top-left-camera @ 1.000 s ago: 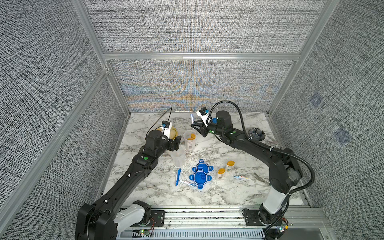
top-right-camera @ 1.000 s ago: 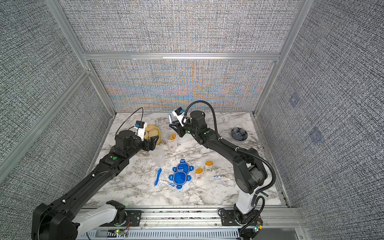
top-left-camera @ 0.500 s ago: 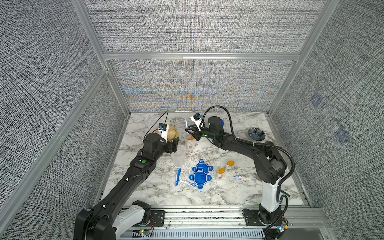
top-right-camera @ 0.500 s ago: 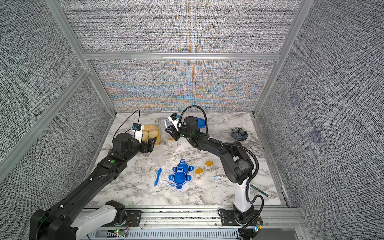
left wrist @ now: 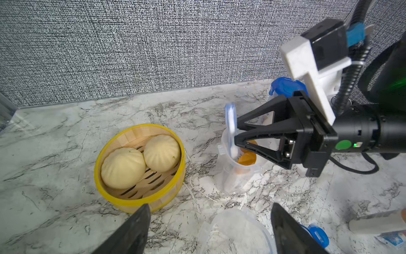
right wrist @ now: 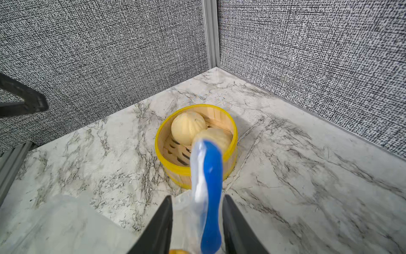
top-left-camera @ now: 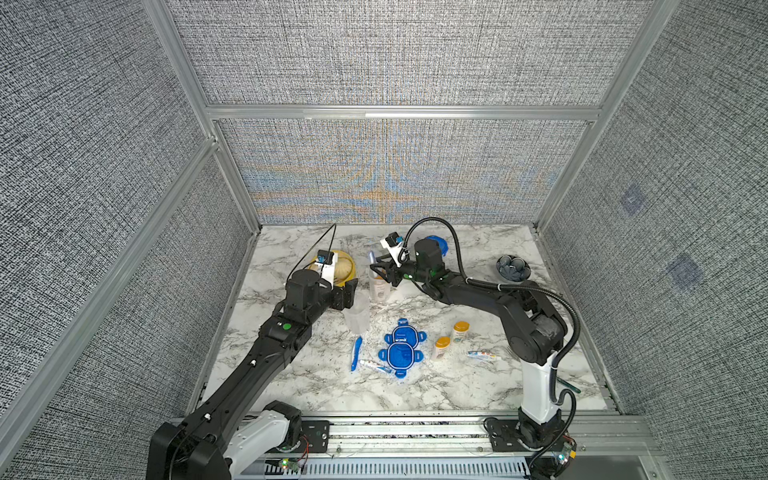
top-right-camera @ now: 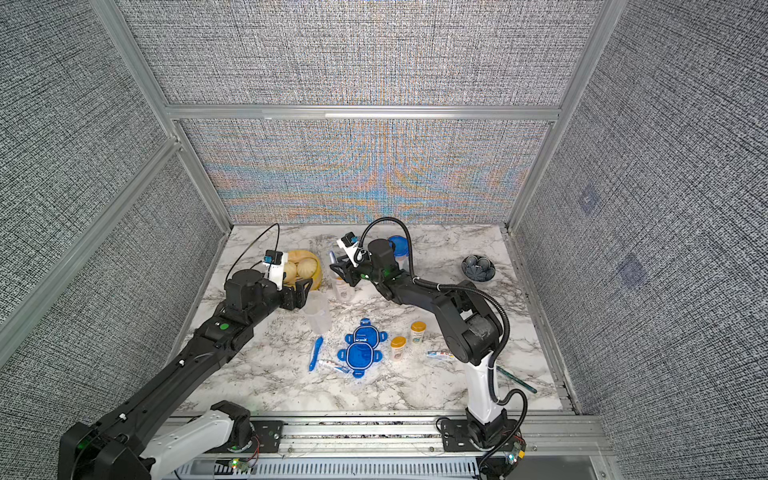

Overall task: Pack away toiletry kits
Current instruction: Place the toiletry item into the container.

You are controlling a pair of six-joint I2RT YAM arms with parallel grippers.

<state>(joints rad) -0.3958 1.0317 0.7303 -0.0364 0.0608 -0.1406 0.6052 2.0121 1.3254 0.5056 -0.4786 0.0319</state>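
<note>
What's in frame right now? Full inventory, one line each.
open tubs: 2, clear; left of centre; nearer looks empty, farther part-filled.
lidded tub: 1, clear, blue lid; back centre, contents unclear.
loose lids: 2, blue; front centre, touching.
bottles: 3 seen, white, orange caps; two standing right of lids, one in farther tub.
toothbrushes: 2, blue; one flat left of lids, one upright in farther tub.
toothpaste tubes: 2, white-blue; one by flat toothbrush, one front right.
steamer: 1, yellow, two pale buns; back left.
bowl: 1, dark blue-grey; back right.
thin utensil: 1, teal; front right edge.
left gripper: black; open over nearer tub.
right gripper: black; jaws apart around upright toothbrush.
</note>
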